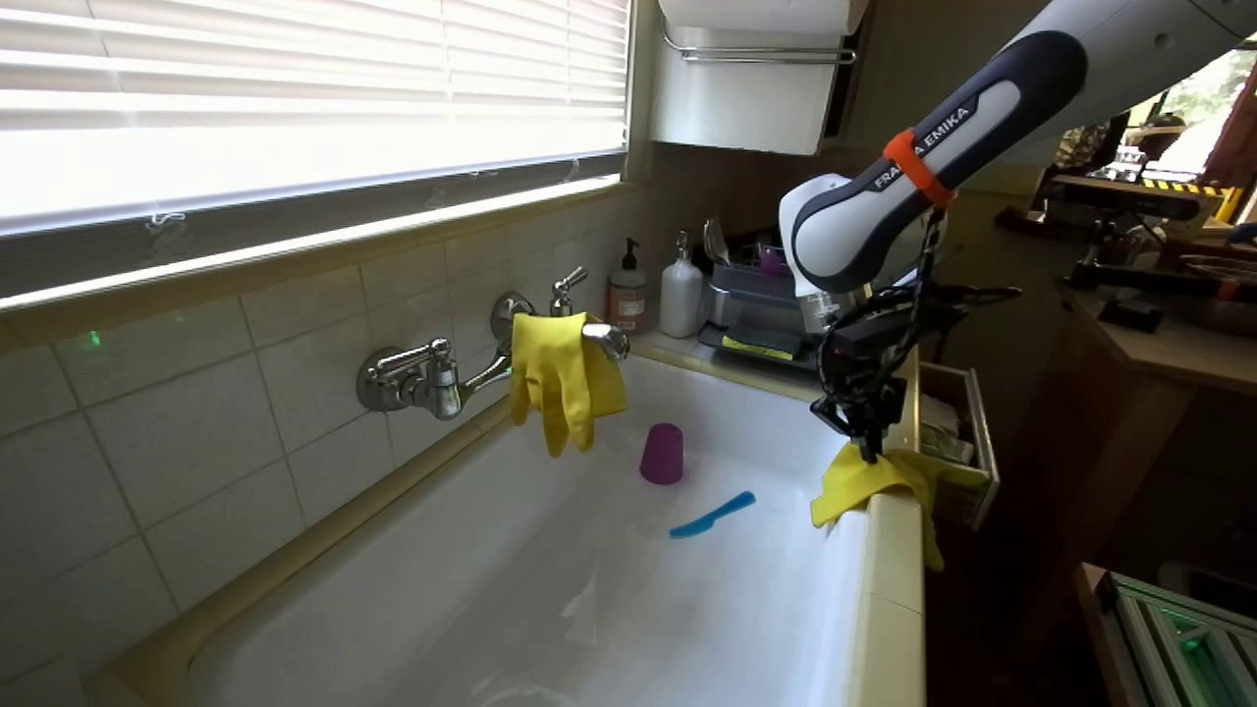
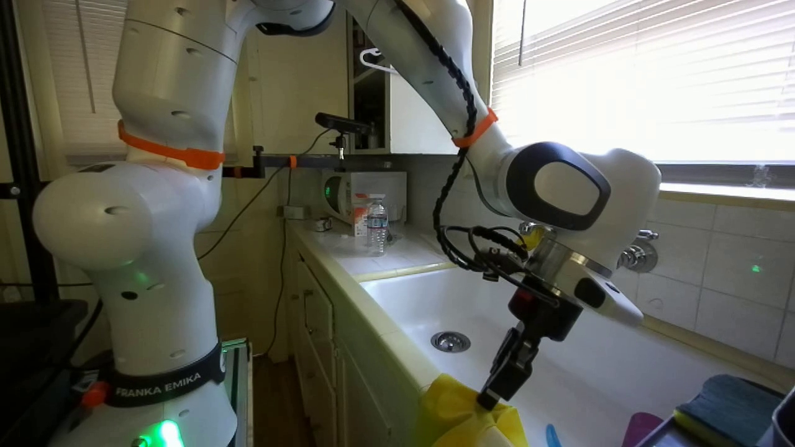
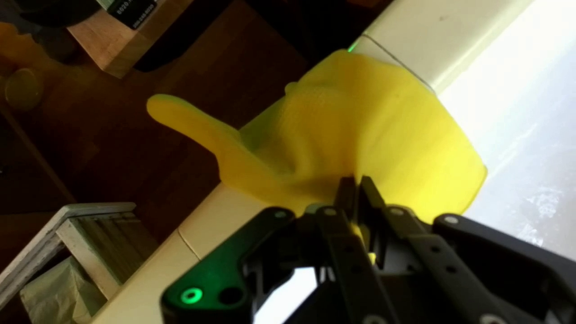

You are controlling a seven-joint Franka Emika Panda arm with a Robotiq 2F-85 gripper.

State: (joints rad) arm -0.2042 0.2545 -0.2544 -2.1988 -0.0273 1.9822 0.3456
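Note:
A yellow rubber glove [image 1: 877, 479] lies draped over the front edge of the white sink [image 1: 471, 589]. It also shows in an exterior view [image 2: 450, 406] and in the wrist view [image 3: 324, 130], with one finger hanging out over the floor side. My gripper [image 3: 357, 181] is shut on the middle of this glove, pinching a fold between its fingertips; it also shows in both exterior views [image 1: 870, 454] [image 2: 487, 400]. A second yellow glove [image 1: 555, 368] hangs over the faucet [image 1: 606, 341]. A purple cup [image 1: 663, 454] and a blue knife-shaped utensil [image 1: 714, 516] lie in the sink.
Two soap bottles [image 1: 627, 295] [image 1: 682, 295] and a dish rack [image 1: 754, 304] with a sponge [image 1: 761, 341] stand at the sink's end. An open drawer [image 1: 990, 471] juts out below the counter. A water bottle [image 2: 376, 228] and a microwave [image 2: 391, 186] stand on the far counter.

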